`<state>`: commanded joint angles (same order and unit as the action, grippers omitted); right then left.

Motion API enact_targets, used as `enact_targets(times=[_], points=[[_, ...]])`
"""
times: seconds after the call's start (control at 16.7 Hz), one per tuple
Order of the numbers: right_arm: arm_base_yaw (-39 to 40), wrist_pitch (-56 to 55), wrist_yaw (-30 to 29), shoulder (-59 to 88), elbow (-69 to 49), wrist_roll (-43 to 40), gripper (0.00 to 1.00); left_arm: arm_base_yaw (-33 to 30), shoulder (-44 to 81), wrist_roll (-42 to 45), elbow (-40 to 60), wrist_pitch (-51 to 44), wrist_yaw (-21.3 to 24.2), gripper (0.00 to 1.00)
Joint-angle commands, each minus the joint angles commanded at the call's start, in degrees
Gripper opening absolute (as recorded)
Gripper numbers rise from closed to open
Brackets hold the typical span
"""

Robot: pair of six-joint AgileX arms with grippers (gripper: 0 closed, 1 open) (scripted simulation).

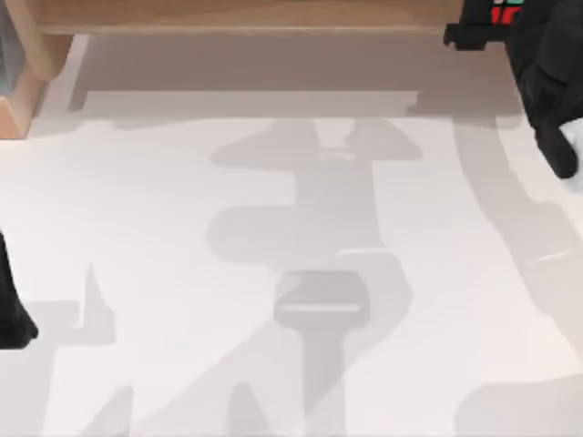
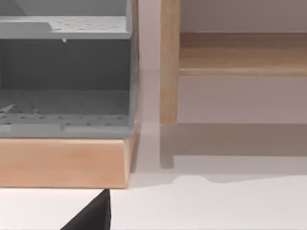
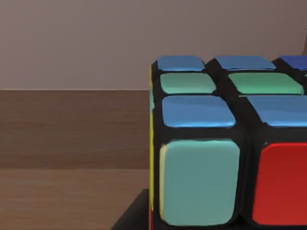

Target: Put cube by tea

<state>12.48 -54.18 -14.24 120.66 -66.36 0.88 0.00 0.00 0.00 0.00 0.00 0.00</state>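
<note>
The cube [image 3: 230,143], black-framed with blue, green, teal, red and yellow stickers, sits very close in the right wrist view above a brown wooden shelf surface [image 3: 72,129]. A black finger [image 3: 132,218] touches its lower edge. In the top view my right gripper [image 1: 492,27] reaches to the back right corner at the shelf, and the cube's red and green stickers [image 1: 506,11] peek out there. The tea is out of view. My left arm [image 1: 11,314] is parked at the table's left edge.
A wooden shelf [image 1: 246,16] runs along the back of the white table [image 1: 291,273]. A grey perforated rack [image 2: 64,72] on a wooden base [image 2: 62,163] stands at the back left, beside a wooden post [image 2: 169,62].
</note>
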Motion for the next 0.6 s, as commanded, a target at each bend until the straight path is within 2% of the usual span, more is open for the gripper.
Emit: enact_targets(times=[0.6], points=[[0.60,4.44,0.87,-2.81,-1.91,0.16,0.00,0.00,0.00,0.00,0.00,0.00,0.00,1.00]])
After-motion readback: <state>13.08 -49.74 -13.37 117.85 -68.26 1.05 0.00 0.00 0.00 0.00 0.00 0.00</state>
